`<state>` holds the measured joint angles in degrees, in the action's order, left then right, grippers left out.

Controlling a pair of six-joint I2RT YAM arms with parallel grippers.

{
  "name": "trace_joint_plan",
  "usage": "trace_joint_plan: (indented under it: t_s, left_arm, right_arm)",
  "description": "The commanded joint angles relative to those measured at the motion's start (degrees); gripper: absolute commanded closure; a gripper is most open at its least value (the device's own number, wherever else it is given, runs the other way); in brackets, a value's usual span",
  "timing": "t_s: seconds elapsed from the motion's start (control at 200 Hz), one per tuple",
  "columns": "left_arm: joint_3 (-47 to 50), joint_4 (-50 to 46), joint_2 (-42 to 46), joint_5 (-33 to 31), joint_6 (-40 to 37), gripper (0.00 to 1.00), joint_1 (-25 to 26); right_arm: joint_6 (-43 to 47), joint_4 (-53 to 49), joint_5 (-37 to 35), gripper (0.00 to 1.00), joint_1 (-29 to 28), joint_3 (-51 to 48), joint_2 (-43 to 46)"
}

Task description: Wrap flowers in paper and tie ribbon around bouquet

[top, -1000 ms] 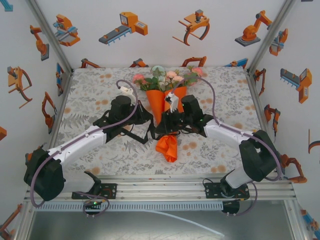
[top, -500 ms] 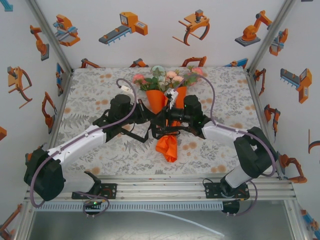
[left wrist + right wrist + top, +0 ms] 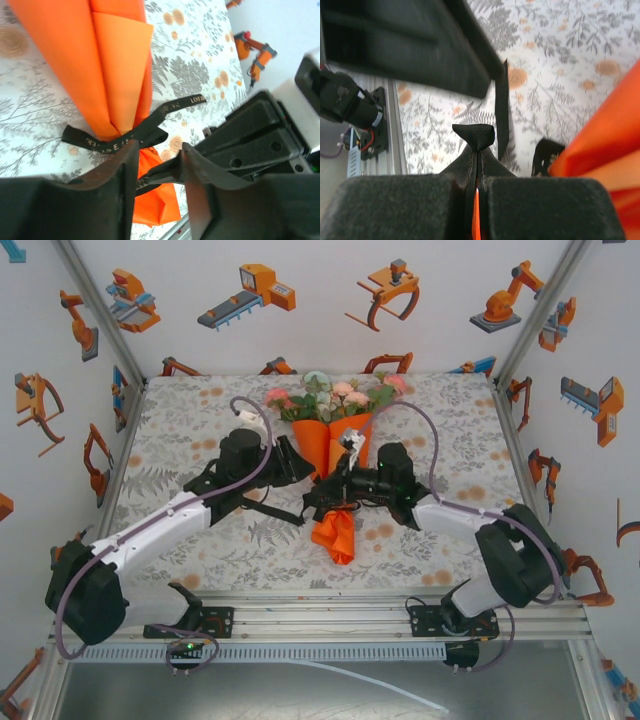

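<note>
Top view, lower centre: one bouquet [image 3: 335,445] is lying on the floral tablecloth [image 3: 180,440], with its narrow end pointing toward the bottom edge. Below the waist the orange paper [image 3: 334,535] is flaring into a crumpled tail.

Mid-frame, at the waist: two grippers are meeting, one from each side.
- Right gripper [image 3: 476,152]: its fingers are pressing together on a folded loop of the single black ribbon [image 3: 475,136]. A sliver of orange is showing through the slit between them. Another stretch of the ribbon is lying on the cloth just past the loop.
- Left gripper [image 3: 159,150]: its fingers are standing apart, with orange paper showing in the gap. A dark strip is also sitting in that gap; whether it is touching a pad I cannot tell.

Left wrist view: the ribbon is crossing over itself around the pinched waist. One end is sticking out to the upper right and the other to the lower left. It is carrying pale lettering.

Above the waist the paper is folding into smooth, flat, overlapping panels, plain bright orange.

Contents, upper centre of the top view: the flowers [image 3: 335,392] are spilling out of the wide end, with pink, white and pale-green heads among green leaves. At least four are pink; the full count is too small to tell.
</note>
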<state>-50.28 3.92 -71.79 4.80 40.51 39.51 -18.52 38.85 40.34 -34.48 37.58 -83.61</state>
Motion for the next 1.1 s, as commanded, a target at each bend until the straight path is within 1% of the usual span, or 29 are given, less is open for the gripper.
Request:
trace_joint_plan:
  t_s: [0.0,0.08,0.11,0.145,0.19,0.255,0.305,0.38,0.451,0.531,0.666,0.796,0.996,1.091]
  left_arm:
    - [-1.2,-4.3,4.3,-10.3,-5.3,0.50,-0.2]
    - [-1.6,-10.0,2.9,-16.9,-6.5,0.50,-0.7]
    - [-2.3,-12.6,1.7,-17.5,-6.5,0.51,-1.6]
    - [-2.7,-14.3,0.0,-15.2,-7.2,0.53,-2.8]
    - [-2.3,-13.7,-2.3,-10.3,-9.2,0.57,-4.1]
    - [-0.9,-10.5,-5.5,-3.0,-12.8,0.60,-5.0]
    - [0.5,-7.4,-7.9,0.0,-16.1,0.61,-4.9]
    - [1.7,-4.9,-10.8,0.9,-20.4,0.64,-4.6]
    - [2.5,-2.4,-12.8,1.4,-23.4,0.64,-4.4]
    - [3.4,2.2,-15.2,4.7,-25.7,0.62,-4.4]
    - [1.7,5.9,-21.0,9.3,-27.4,0.60,-4.1]
    - [0.3,7.0,-24.6,9.9,-28.6,0.59,-3.8]
    - [-1.0,8.9,-28.4,13.2,-28.3,0.59,-3.7]
    - [-2.0,9.0,-30.1,12.6,-27.8,0.59,-3.7]
  right_arm:
    - [1.8,0.7,0.8,1.00,0.8,-3.7,4.5]
    - [2.8,-1.4,0.8,1.00,0.9,-4.7,6.4]
    - [3.0,-2.1,0.7,1.00,0.9,-4.9,6.9]
    - [3.1,-2.4,0.7,1.00,1.0,-5.1,7.5]
    - [3.2,-3.1,0.5,1.00,1.1,-5.4,8.1]
    - [3.6,-4.1,0.1,1.00,1.2,-5.7,9.1]
    - [4.1,-4.9,-0.2,1.00,1.4,-5.9,9.7]
    - [4.4,-6.0,-0.3,1.00,1.7,-5.7,10.1]
    - [4.5,-7.3,-0.1,1.00,1.7,-5.0,10.2]
    - [4.8,-8.2,0.0,1.00,1.8,-4.5,10.3]
    - [4.8,-8.9,0.1,1.00,1.8,-4.1,10.0]
    - [4.7,-9.2,-0.3,1.00,1.8,-3.9,10.2]
    - [4.8,-10.3,-0.3,1.00,1.8,-3.1,10.1]
    - [4.6,-10.4,-0.2,1.00,1.8,-2.9,10.1]
